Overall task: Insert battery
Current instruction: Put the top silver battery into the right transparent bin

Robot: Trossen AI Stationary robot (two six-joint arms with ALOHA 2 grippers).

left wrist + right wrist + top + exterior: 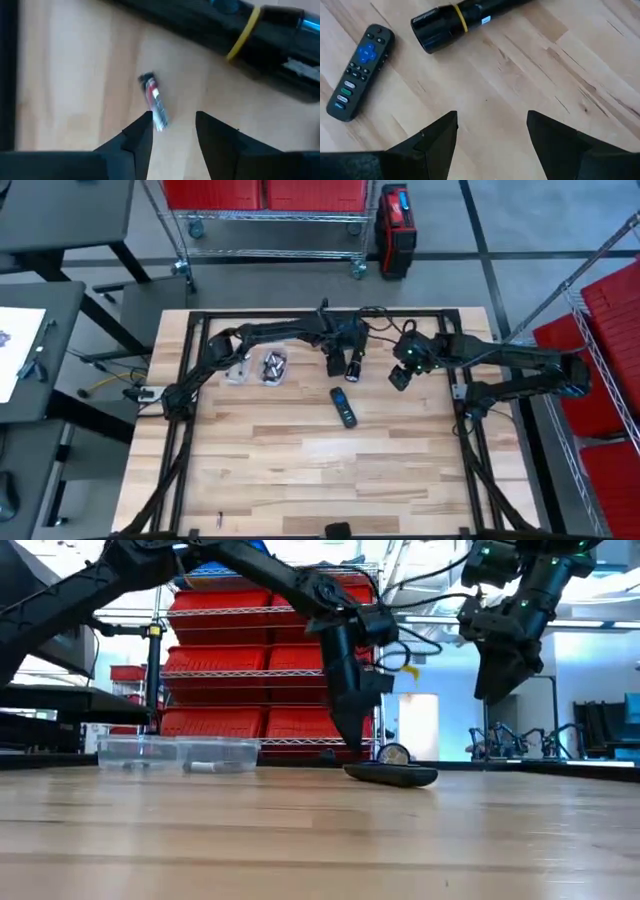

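A small battery (154, 102) with a red-and-silver label lies flat on the wooden table. My left gripper (172, 120) points down over it, open, low above the table (350, 745). The battery's near end is beside one fingertip (146, 121). A black flashlight (250, 30) with a yellow ring lies just beyond it (355, 365). My right gripper (492, 120) hangs open and higher up (500, 680), to the right of the flashlight (455, 22), with nothing between its fingers. My left gripper comes from above, pointing down, and one fingertip stands right at the battery's near end (160, 126). I cannot tell whether it touches. The battery lies flat on the table, partly outside the gap between the fingers.
A black remote (343, 406) with a blue pad (357, 70) lies nearer the table's middle. Two clear plastic containers (255, 367) stand to the left of the flashlight. The table's near half is bare wood (320, 480).
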